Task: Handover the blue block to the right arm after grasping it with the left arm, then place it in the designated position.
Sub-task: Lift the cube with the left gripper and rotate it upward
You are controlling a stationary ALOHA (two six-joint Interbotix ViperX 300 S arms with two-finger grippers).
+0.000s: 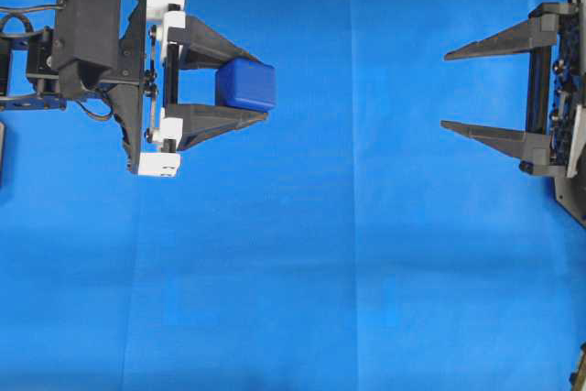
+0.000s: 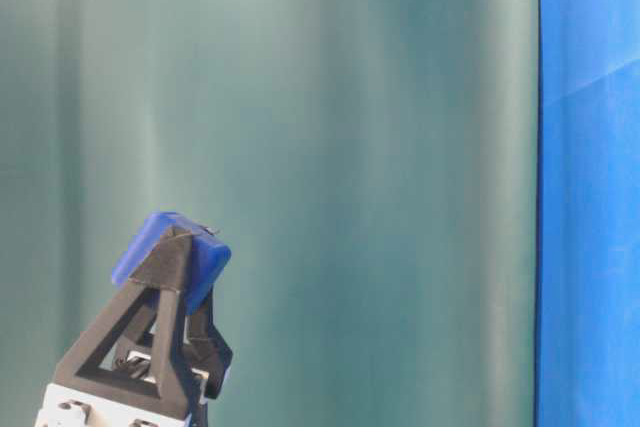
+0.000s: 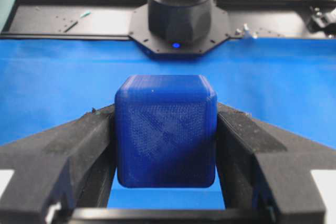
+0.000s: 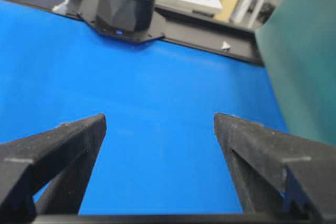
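The blue block [image 1: 246,84] is a small dark-blue cube held between the fingers of my left gripper [image 1: 257,86], which is shut on it at the upper left of the overhead view. In the left wrist view the block [image 3: 165,129] sits squeezed between both fingers, lifted above the cloth. The table-level view shows the block [image 2: 202,265] raised at the fingertips. My right gripper [image 1: 447,89] is open and empty at the far right, jaws pointing left toward the block, a wide gap apart from it. In the right wrist view the right gripper [image 4: 160,121] holds nothing.
A blue cloth [image 1: 330,263] covers the table. The right arm's black base [image 3: 178,11] stands beyond the cloth in the left wrist view; the left arm's base [image 4: 128,11] stands beyond it in the right wrist view. A green curtain [image 2: 350,147] hangs behind.
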